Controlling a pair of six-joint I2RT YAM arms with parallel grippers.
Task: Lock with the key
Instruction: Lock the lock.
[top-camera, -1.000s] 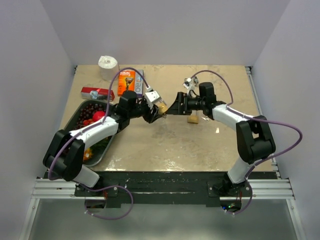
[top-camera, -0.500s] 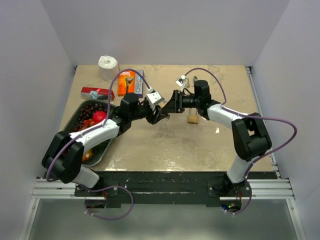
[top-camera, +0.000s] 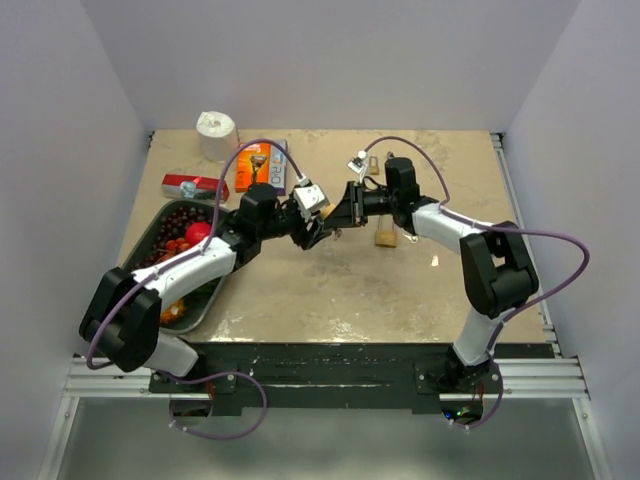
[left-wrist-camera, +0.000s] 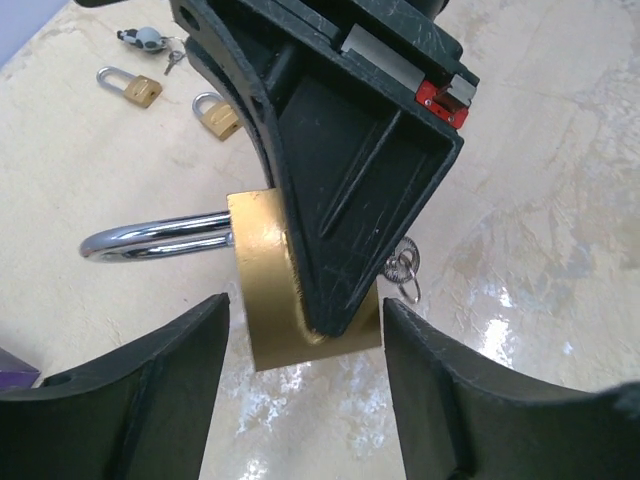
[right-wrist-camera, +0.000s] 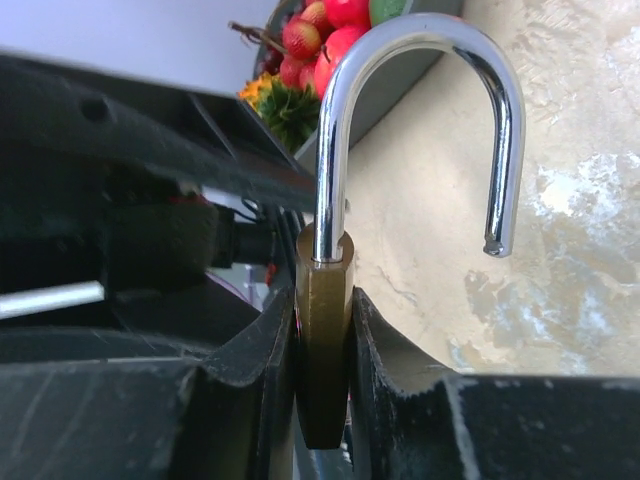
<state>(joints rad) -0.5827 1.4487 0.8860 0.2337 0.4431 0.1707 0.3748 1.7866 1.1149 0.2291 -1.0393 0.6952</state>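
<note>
A brass padlock (left-wrist-camera: 262, 300) with its chrome shackle (right-wrist-camera: 420, 60) swung open hangs above the table's middle (top-camera: 327, 214). My right gripper (right-wrist-camera: 322, 320) is shut on the brass body, both fingers (right-wrist-camera: 270, 340) pressing its flat sides. My left gripper (left-wrist-camera: 305, 335) stands open around the same body, with a gap showing at each finger. A key ring (left-wrist-camera: 405, 268) peeks out beside the right gripper's black finger (left-wrist-camera: 340, 180); the key itself is hidden.
Two more small padlocks (left-wrist-camera: 135, 87) (left-wrist-camera: 218, 115) and a key fob (left-wrist-camera: 148, 38) lie on the table behind. A tray of fruit (top-camera: 150, 250), a red pack (top-camera: 195, 186), an orange box (top-camera: 253, 167) and a paper roll (top-camera: 215, 133) sit at the left.
My right gripper has come in from the right and closed on the padlock. My left gripper's fingers have eased apart off the padlock's body.
</note>
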